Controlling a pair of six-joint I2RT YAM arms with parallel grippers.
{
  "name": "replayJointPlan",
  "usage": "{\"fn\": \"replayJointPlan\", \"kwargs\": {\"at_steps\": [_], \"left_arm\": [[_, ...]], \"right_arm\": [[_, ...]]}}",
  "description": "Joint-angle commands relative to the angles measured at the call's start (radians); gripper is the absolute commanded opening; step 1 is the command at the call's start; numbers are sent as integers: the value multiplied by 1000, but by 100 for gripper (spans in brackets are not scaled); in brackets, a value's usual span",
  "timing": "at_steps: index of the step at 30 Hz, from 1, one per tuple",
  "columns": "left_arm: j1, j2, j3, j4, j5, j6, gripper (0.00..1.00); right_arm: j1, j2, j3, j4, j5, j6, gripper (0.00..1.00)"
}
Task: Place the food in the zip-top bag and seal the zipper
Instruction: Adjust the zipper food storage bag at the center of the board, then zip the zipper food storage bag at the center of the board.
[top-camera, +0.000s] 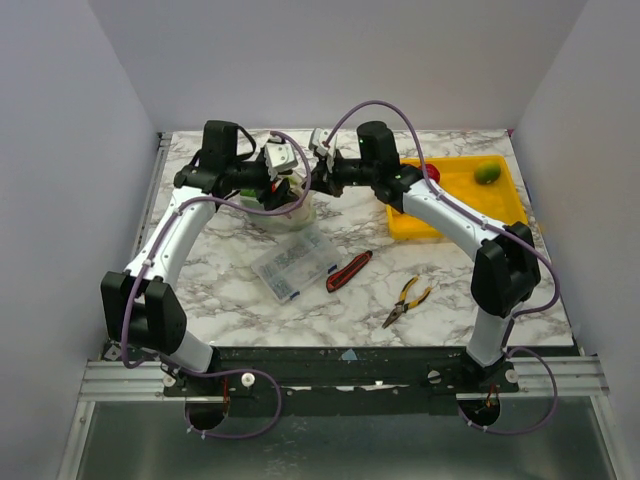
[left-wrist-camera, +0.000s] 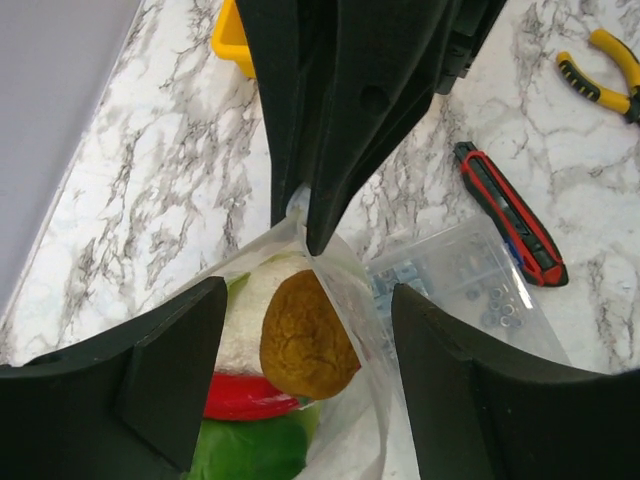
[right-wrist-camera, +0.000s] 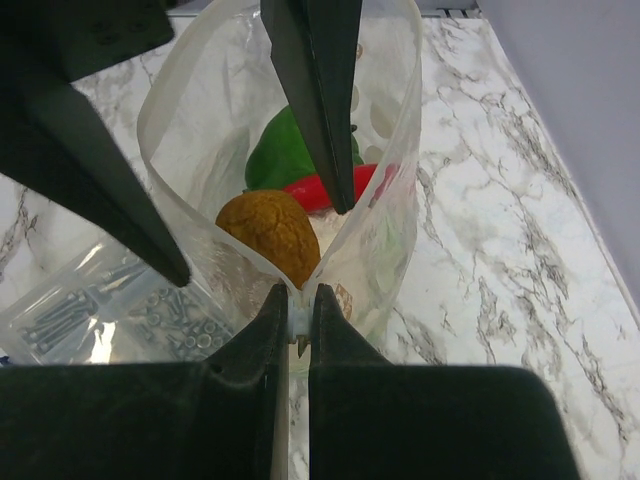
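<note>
Left gripper (left-wrist-camera: 308, 290): fingers spread wide and gripping nothing. It hangs over the mouth of the bag, with one finger above the opening and the other by the bag's front wall.
Zip-top bag (right-wrist-camera: 390, 240): stands on the marble table (top-camera: 230, 290) between the two grippers, just beyond the compartment box, with its mouth gaping upward.
Zipper (right-wrist-camera: 414, 90): unsealed, its two sides well apart except where the right fingers pinch them.
Food in the bag: a brown lumpy piece (right-wrist-camera: 270, 235) lies on top nearest the pinched corner, with the white cauliflower (left-wrist-camera: 245, 310) beside it. A red piece (right-wrist-camera: 310, 190) and a green piece (right-wrist-camera: 275, 155) lie behind.
Compartment box (top-camera: 295, 265): clear and full of screws and nuts, it lies flat just in front of the bag.
Right gripper (right-wrist-camera: 298, 292): fingers pressed together, clamped on the bag's rim at one corner.
Utility knife (top-camera: 348, 270): red and black, lying beside the box on its right.
Pliers (top-camera: 407, 300): yellow-handled, near the table's front edge, right of the knife.
Yellow tray (top-camera: 455, 210): at the far right of the table, partly under the right arm.
Food on the tray: a green round fruit (top-camera: 487, 172) sits in the far right corner. A red fruit (top-camera: 430, 172) sits at the far left edge, half hidden by the arm.
</note>
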Motion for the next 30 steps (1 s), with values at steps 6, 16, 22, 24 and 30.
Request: {"fn": "replayJointPlan", "kwargs": {"at_steps": [6,16,22,24,30], "left_arm": [[-16,6,-62,195,-143,-18,26],[-16,-18,-76,156,-80,-37,0],[-16,-40,-99,186,-53,-61,0],[-16,-46,-106,206,-47,-74,0],[-16,-62,-101,220,-29,-98,0]], "right_arm": [[-2,-48,-23,68,-36,49,0],[-24,-63,-234,488,58,295,36],[-33,-40,-296,629,34,375,38],[-35,-32,-305,666,13,403,35],[-35,0,-291,712,-26,477,0]]}}
